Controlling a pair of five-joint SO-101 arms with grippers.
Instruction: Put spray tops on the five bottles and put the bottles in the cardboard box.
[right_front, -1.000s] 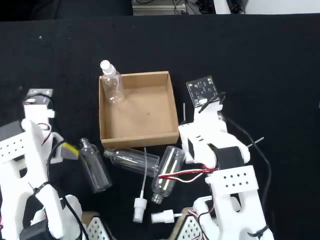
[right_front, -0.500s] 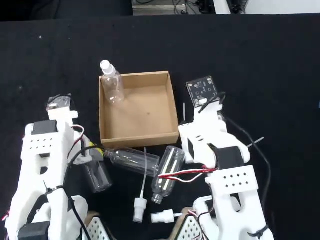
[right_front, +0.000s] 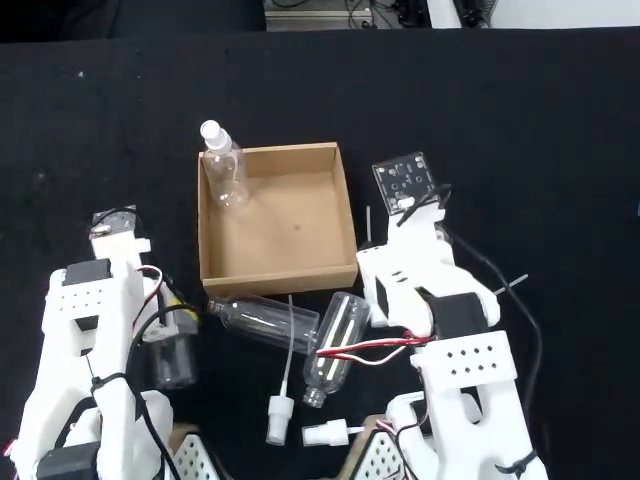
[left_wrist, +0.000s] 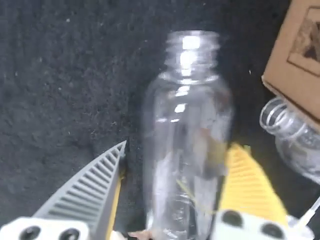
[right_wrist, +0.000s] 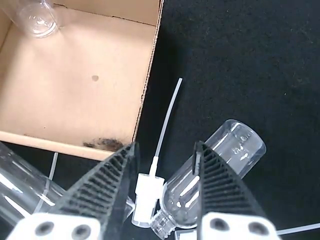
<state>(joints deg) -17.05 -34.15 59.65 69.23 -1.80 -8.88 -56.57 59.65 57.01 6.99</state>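
Note:
A clear uncapped bottle (left_wrist: 185, 135) lies on the black cloth between the fingers of my left gripper (left_wrist: 180, 146). The yellow finger (left_wrist: 245, 185) touches it and a narrow gap remains at the grey finger (left_wrist: 95, 190). In the high view this bottle (right_front: 175, 355) lies left of the cardboard box (right_front: 345, 215). My right gripper (right_wrist: 165, 146) hangs open above a white spray top (right_wrist: 147, 195) and an uncapped bottle (right_wrist: 210, 185), just off the box corner (right_wrist: 150, 75). A capped bottle (right_front: 222, 165) leans in the box's far left corner.
Two bare bottles (right_front: 265, 322) (right_front: 335, 345) lie in front of the box, with a long tube across one. Two loose spray tops (right_front: 278, 410) (right_front: 328, 434) rest near the front edge between the arms. The right arm (right_front: 430, 300) stands right of the box.
My left arm swung in over the left bottle and lowered its gripper around it. That bottle shifted left and turned in line with the arm. The right arm kept still.

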